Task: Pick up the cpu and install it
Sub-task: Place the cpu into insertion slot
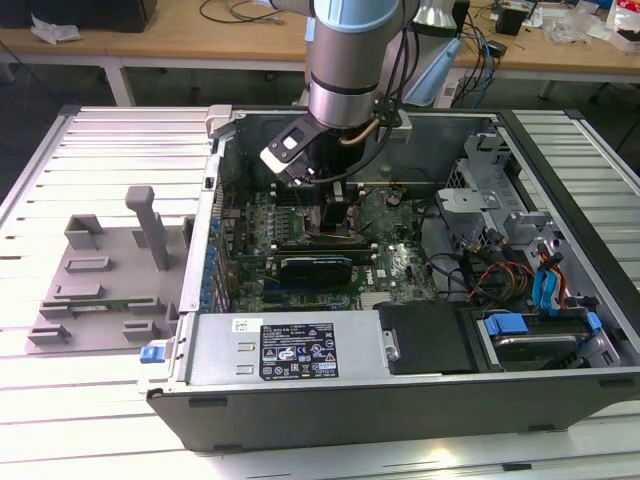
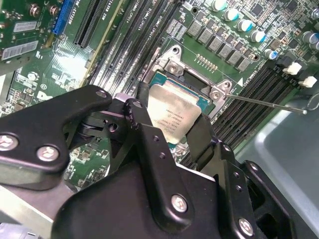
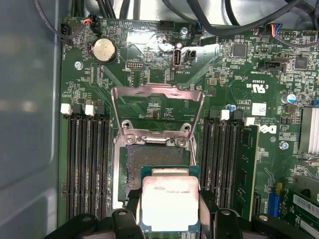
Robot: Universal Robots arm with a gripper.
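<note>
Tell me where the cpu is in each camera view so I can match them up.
Exterior view: too small to pick out; the gripper holding it hangs over the motherboard, mid-case.
Second wrist view: the cpu is clamped between the fingers.
First wrist view: the cpu is held at the edge of the open socket.
Shared landmark: the socket's metal frame, in both wrist views.

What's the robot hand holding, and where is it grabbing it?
The gripper holds the cpu, its fingers pinching two opposite edges, over the open socket.
</note>
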